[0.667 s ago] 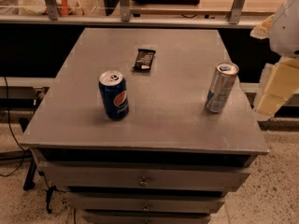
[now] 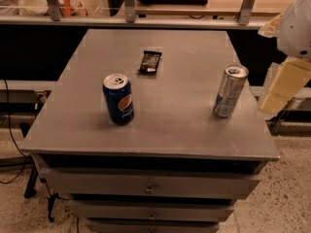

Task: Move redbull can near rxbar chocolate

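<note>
The redbull can (image 2: 230, 90), slim and silver with blue markings, stands upright near the right edge of the grey cabinet top (image 2: 184, 130). The rxbar chocolate (image 2: 149, 61), a small dark wrapper with pale lettering, lies flat at the middle back of the top, well left of the can. My gripper (image 2: 283, 87) hangs off the right edge of the cabinet, just right of the redbull can and not touching it. It holds nothing that I can see.
A dark-blue Pepsi can (image 2: 118, 99) stands upright left of centre. Drawers (image 2: 148, 188) sit below the top. A shelf with metal posts (image 2: 129, 4) runs behind the cabinet. Cables lie on the floor at the left.
</note>
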